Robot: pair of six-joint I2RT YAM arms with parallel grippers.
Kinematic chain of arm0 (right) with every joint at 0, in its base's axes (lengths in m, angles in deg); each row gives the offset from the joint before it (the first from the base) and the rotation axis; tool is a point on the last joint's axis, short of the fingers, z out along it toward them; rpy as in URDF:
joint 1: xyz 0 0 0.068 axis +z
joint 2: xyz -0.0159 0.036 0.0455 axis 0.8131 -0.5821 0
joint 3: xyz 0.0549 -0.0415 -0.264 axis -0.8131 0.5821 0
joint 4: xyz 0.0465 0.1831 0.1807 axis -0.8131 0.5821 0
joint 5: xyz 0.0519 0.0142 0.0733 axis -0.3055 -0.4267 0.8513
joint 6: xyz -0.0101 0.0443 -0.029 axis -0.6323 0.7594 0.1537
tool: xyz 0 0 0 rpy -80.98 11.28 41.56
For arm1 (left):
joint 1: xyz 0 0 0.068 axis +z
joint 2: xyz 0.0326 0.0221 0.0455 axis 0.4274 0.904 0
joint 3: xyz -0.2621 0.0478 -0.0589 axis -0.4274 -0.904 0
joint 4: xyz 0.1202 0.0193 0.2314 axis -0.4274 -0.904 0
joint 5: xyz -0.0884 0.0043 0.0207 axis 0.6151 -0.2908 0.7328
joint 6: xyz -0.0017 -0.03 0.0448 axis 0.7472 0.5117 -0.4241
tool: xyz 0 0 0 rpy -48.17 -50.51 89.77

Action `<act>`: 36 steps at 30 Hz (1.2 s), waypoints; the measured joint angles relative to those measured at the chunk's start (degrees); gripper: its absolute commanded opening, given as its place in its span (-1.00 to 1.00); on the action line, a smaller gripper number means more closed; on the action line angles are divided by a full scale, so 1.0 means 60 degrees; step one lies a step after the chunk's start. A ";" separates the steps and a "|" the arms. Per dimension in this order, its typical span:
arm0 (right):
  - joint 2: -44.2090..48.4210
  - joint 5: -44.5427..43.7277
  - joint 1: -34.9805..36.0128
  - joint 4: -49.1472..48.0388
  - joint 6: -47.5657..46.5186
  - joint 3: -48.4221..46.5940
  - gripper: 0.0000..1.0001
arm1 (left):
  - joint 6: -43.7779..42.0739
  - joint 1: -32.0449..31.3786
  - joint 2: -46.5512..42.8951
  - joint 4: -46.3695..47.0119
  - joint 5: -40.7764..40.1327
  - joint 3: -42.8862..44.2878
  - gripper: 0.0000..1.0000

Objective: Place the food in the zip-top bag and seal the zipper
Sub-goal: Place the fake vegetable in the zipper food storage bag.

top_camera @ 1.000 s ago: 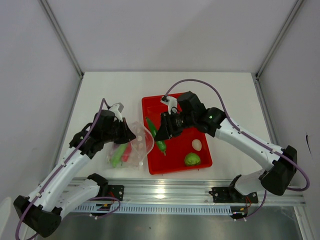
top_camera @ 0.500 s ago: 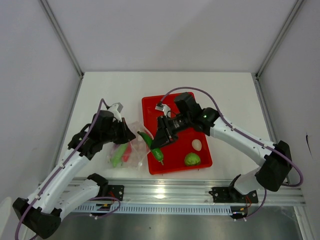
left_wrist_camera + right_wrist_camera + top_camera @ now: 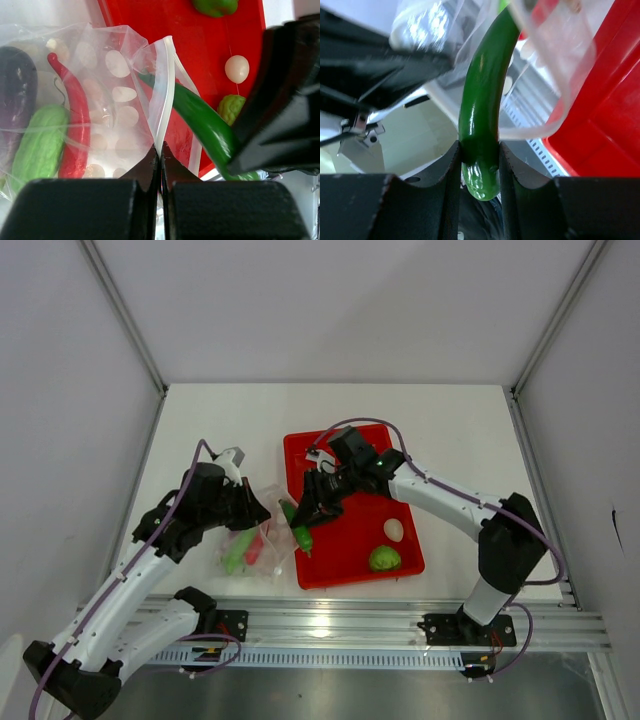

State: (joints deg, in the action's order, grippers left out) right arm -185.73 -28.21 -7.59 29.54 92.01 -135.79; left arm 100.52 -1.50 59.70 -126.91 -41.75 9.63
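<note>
The zip-top bag (image 3: 250,543) lies left of the red tray, mouth facing the tray. It holds a purple eggplant (image 3: 17,90), a light green gourd (image 3: 40,145) and a red chili (image 3: 75,115). My left gripper (image 3: 160,147) is shut on the bag's mouth edge, on the pale zipper strip (image 3: 167,90), and lifts it. My right gripper (image 3: 479,150) is shut on the green chili (image 3: 482,110), whose tip pokes into the bag's mouth (image 3: 200,120). In the top view this gripper (image 3: 303,523) hangs over the tray's left edge.
The red tray (image 3: 355,540) holds a white egg-like piece (image 3: 394,530) and a round green piece (image 3: 384,559). A green pepper (image 3: 215,6) shows at the top edge of the left wrist view. The metal rail (image 3: 400,625) runs along the near edge.
My right gripper has carried the green chili left, from over the tray to the bag's open mouth. My left gripper has kept its hold on the bag's edge.
</note>
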 measured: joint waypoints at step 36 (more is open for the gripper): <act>-0.1570 -0.4936 0.2361 -0.1978 0.1399 -0.0248 0.17 | 0.0178 0.0055 -0.0186 -0.0342 0.0404 0.0102 -0.99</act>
State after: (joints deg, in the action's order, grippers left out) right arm -195.15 -57.83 6.57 17.67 100.41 -137.27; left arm 101.59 -1.17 58.59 -128.96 -39.32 10.24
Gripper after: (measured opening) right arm 0.575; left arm 0.005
